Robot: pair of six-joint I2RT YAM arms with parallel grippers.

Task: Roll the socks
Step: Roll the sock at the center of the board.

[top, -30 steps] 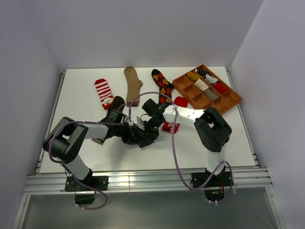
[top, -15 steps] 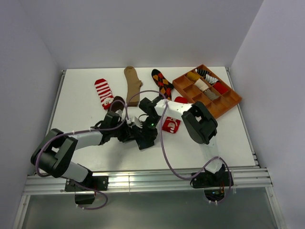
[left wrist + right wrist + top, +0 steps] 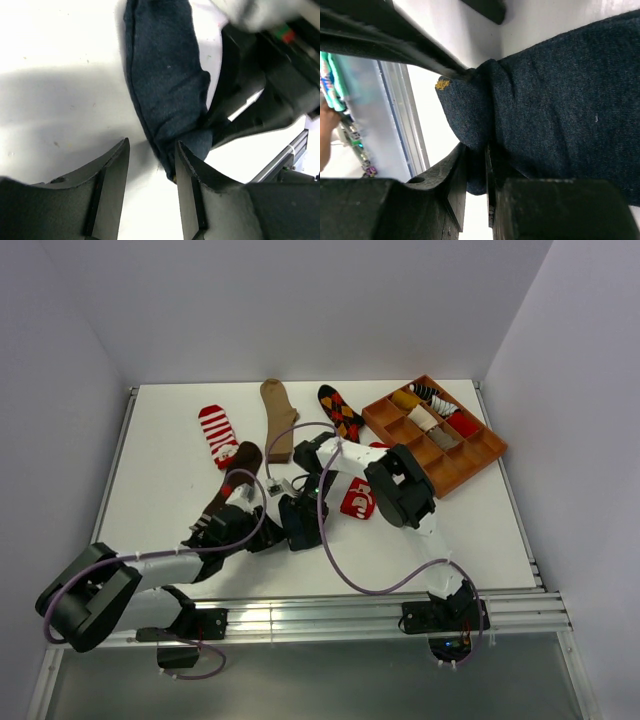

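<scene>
A navy sock lies folded on the white table just ahead of my left gripper, which is open; the sock's near end sits beside the inner face of the right finger, and the gap is otherwise bare. My right gripper is shut on a fold of the navy sock. From above, both grippers meet mid-table: the left gripper and the right gripper. Flat on the table lie a red-white striped sock, a tan sock, a black argyle sock, a dark brown sock and a red sock.
A brown wooden compartment tray at the back right holds several rolled socks. Purple cables loop over the middle of the table from both arms. The left forearm lies low along the near-left table. Metal rails run along the table's near edge.
My left gripper has opened and drawn back toward the near left, its arm stretching low over the table. The right gripper stays shut on the navy sock and has barely moved.
</scene>
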